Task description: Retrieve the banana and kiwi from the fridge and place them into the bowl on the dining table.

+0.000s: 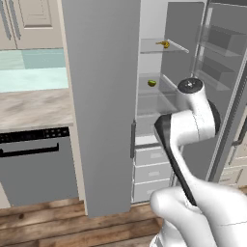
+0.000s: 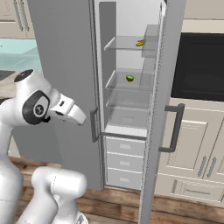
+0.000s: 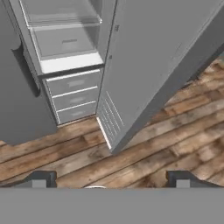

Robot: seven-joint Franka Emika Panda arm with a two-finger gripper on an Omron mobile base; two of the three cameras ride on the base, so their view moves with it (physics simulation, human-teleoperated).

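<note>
The banana [image 1: 163, 44] is lying on the upper glass shelf [image 2: 124, 43] of the fridge [image 1: 101, 96], toward that shelf's right rear corner. Its long axis is running roughly across the shelf, along the back edge, as far as the small image allows judging. The kiwi [image 1: 152, 83] is sitting one shelf lower, near the middle of that shelf [image 2: 127, 81] and a little forward of the banana.

The right-hand fridge door [image 2: 155, 113] is standing open, with its dark bar handle [image 2: 174, 129] facing the room. The left door is shut. White drawers [image 3: 74, 94] are showing below the shelves.

The gripper [image 3: 109, 179] is pointing downward at the wooden floor [image 3: 175, 144] in front of the fridge, with its two fingertips [image 3: 41, 179] standing wide apart and nothing between them. Both fruits are therefore lying above and ahead of the hand, well apart from it; the hand is judged to need raising and turning toward the shelves before any reach. The kiwi is the nearer target, being lower.

The arm is blocking part of the fridge interior in the left base view. The bowl and dining table are out of frame. The banana's tips and exact resting contact are too small to resolve.
</note>
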